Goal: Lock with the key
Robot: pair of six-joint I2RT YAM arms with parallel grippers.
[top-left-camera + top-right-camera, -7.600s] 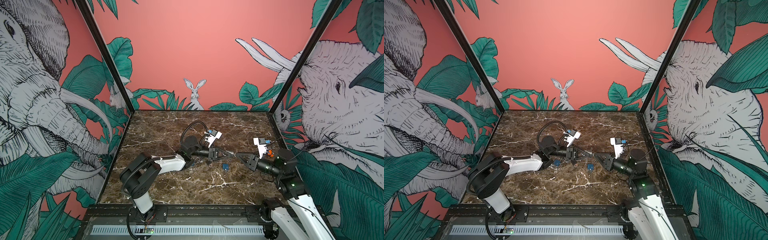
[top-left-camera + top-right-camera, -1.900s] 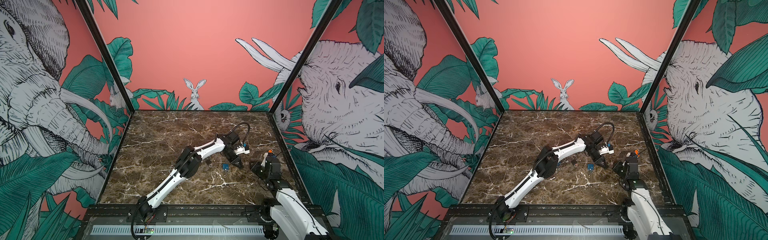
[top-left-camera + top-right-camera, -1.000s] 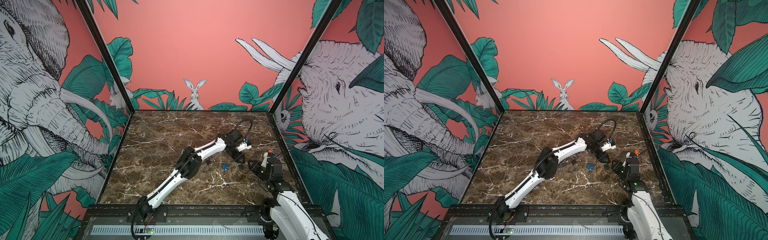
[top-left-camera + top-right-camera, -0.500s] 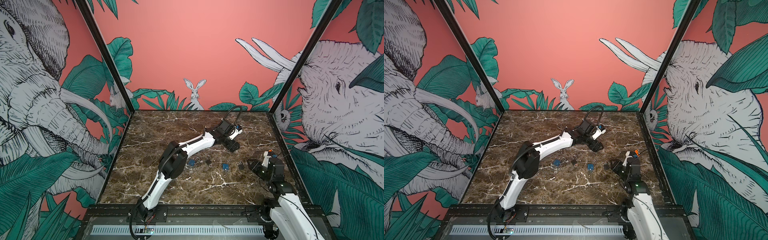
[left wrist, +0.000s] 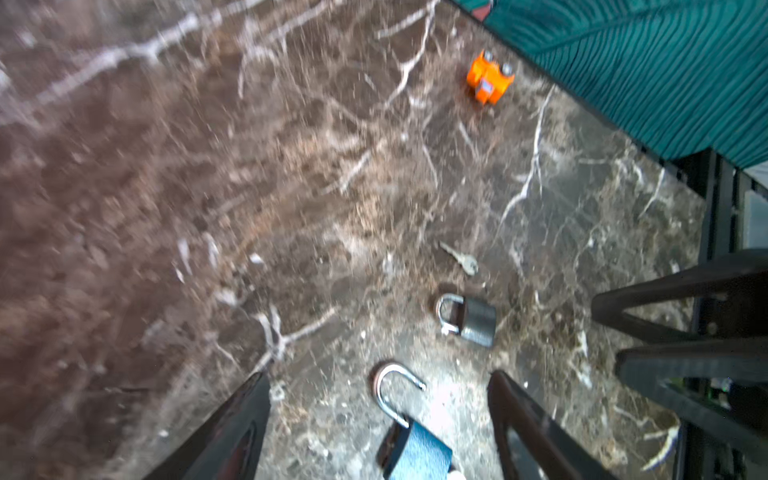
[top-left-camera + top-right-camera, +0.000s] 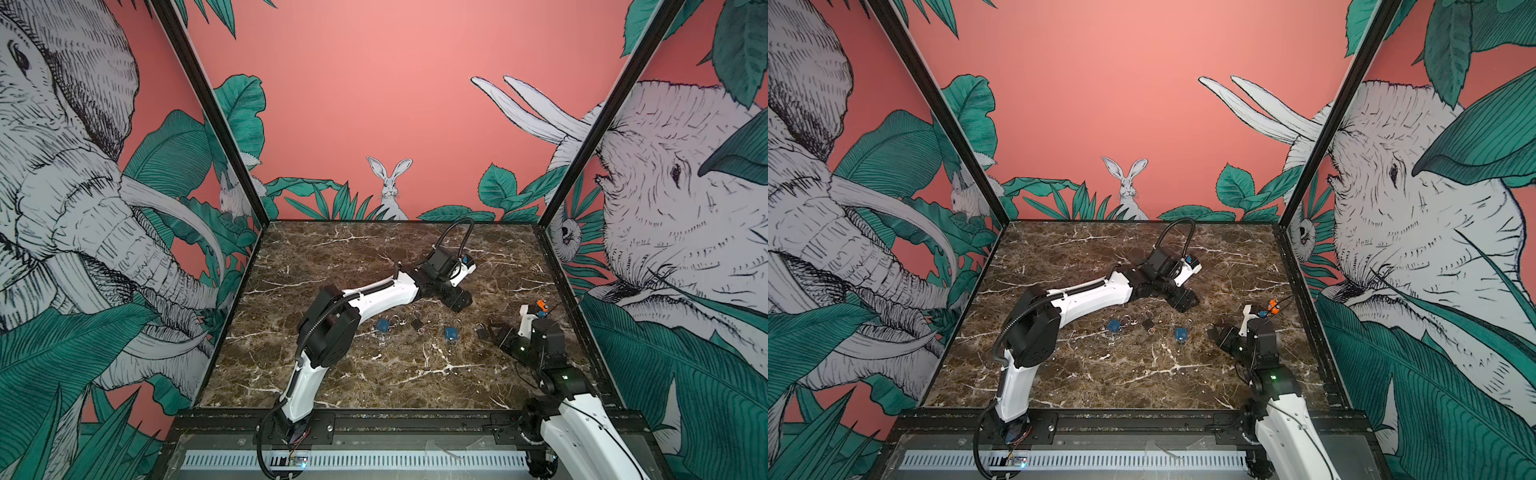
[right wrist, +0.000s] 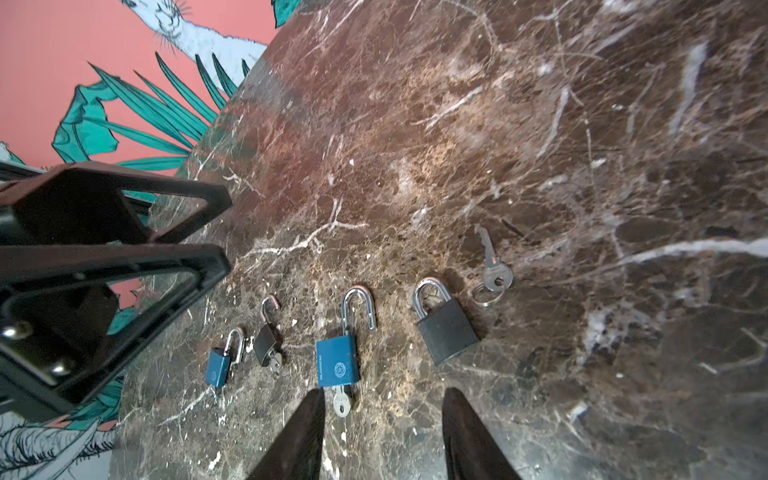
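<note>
Hovering nr table edge: R tool.

The blue padlock bears a round emblem and lettering too small to read.

lab test cell (mural walls)

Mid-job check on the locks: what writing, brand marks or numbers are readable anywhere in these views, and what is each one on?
No text is legible in any view.
On the larger blue padlock: a round emblem and a line of print along one edge, too small to read.
On the inserted key in that padlock: a faint stamp on its head, blurred.
On the loose key, black padlock and small blue padlock: no readable marks.
</note>
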